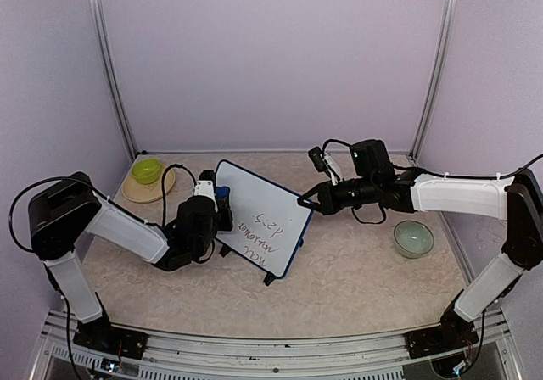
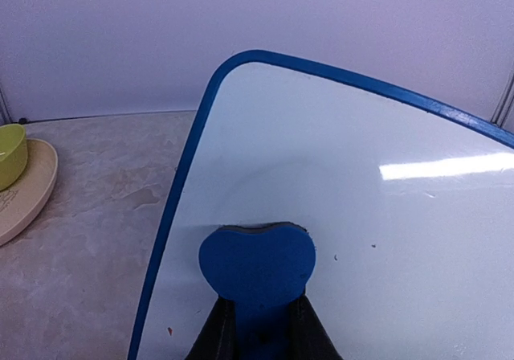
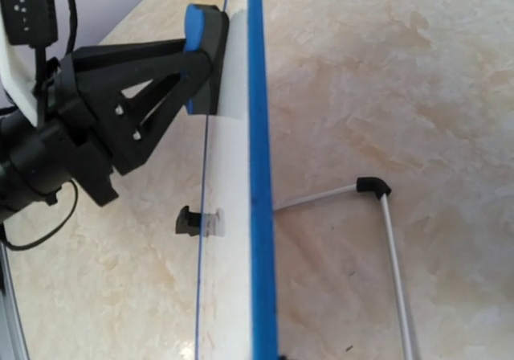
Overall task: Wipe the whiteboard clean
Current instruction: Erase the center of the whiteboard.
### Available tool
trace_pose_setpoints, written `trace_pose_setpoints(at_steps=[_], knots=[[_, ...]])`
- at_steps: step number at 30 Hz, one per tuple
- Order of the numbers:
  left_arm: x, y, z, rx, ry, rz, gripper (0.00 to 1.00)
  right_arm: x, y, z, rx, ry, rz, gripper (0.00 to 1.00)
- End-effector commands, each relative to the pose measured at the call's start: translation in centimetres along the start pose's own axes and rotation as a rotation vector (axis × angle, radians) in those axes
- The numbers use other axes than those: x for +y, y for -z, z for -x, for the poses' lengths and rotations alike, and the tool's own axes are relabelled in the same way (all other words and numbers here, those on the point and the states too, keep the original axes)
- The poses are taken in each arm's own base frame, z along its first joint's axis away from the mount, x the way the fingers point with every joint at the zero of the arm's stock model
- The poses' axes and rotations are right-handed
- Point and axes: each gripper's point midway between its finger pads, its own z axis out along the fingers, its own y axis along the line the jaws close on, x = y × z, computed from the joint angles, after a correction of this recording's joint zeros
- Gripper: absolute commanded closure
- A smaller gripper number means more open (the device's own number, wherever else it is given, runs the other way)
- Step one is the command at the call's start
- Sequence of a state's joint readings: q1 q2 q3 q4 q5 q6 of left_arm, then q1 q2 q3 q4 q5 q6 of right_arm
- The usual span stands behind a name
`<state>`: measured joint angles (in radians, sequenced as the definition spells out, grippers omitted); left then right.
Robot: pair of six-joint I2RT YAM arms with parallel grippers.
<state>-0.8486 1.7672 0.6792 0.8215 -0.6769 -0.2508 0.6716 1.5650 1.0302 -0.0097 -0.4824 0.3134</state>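
Propped aslant at the centre of the pale marble-patterned desk (image 1: 356,270): small rectangular whiteboard (image 1: 259,215) with thin dark-blue frame and rounded corners; red handwritten marker text, upside down in the top view, on its five o'clock part; upper part blank.

At the board's nine o'clock edge: left pincer (image 1: 216,213), clenched on a small blue foam eraser block (image 1: 222,200); in the left wrist view, block (image 2: 257,267) pinched between the black fingers (image 2: 217,336) and pressed flat against the white face (image 2: 361,215), just inside the curved blue corner.

At the board's three o'clock edge: right pincer (image 1: 305,200), clenched, tip touching the frame; impossible to tell whether pinching the edge or only resting on it.

In the right wrist view: board edge-on (image 3: 261,175), eraser (image 3: 197,30) and left pincer (image 3: 189,71) on its face side, thin metal fold-out leg with black elbow (image 3: 373,187) on the back side, resting on the desk.

At ten o'clock from the board: lime-green bowl (image 1: 146,170) on a round beige plate (image 1: 157,193); at four o'clock, well apart: pale-green bowl (image 1: 413,237).
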Motion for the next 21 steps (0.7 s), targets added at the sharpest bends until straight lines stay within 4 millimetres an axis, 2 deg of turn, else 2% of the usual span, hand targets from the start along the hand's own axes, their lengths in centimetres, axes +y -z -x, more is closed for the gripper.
trace_pose_setpoints(at_steps=[1, 8, 13, 15, 17, 21], knots=[[-2.6, 0.4, -1.5, 0.045, -0.030, -0.068, 0.84, 1.2, -1.0, -5.9, 0.184, 0.039, 0.056, 1.00], [-8.5, 2.5, -1.7, 0.029, -0.038, -0.224, 0.84, 1.1, -1.0, -5.8, 0.188, 0.041, 0.050, 1.00], [-11.1, 3.6, -2.0, 0.029, -0.042, -0.286, 0.84, 1.1, -1.1, -5.7, 0.190, 0.039, 0.052, 1.00], [-10.9, 3.6, -1.8, 0.024, -0.042, -0.272, 0.84, 1.1, -1.2, -5.6, 0.191, 0.040, 0.053, 1.00], [-9.5, 3.0, -1.6, 0.025, -0.022, -0.230, 0.84, 1.1, -1.2, -5.7, 0.195, 0.040, 0.051, 1.00], [-4.5, 1.5, -0.6, 0.016, 0.033, -0.118, 0.84, 1.1, -1.1, -5.5, 0.194, 0.046, 0.049, 1.00]])
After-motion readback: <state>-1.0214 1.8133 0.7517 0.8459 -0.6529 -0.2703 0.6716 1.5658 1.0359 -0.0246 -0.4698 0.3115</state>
